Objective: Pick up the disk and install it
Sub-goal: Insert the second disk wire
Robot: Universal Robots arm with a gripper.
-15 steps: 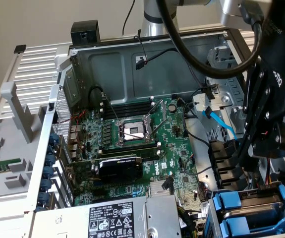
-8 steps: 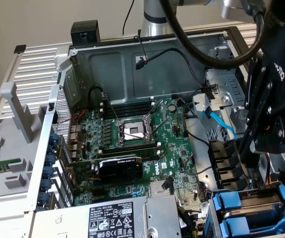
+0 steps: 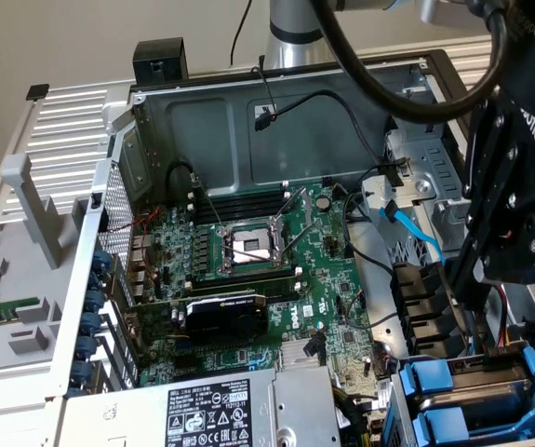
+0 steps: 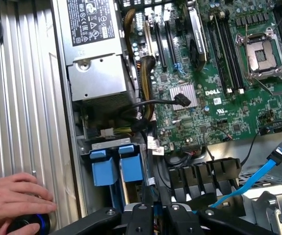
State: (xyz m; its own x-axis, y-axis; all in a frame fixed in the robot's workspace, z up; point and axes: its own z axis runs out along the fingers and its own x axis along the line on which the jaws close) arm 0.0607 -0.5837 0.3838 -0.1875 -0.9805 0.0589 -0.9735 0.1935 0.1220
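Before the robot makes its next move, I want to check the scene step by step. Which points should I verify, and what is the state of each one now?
1. Disk identified: cannot tell. Two alike blue carriers sit side by side in the drive bay.
2. Robot hand near its target: ok. It hangs close over the blue carriers.
3. Person's hand away from the bay: ok. It rests on a black knob off to the side.
4. Path free of cables: not ok. A loose blue cable lies close beside the robot hand.
5. Disk already lifted out: cannot tell.
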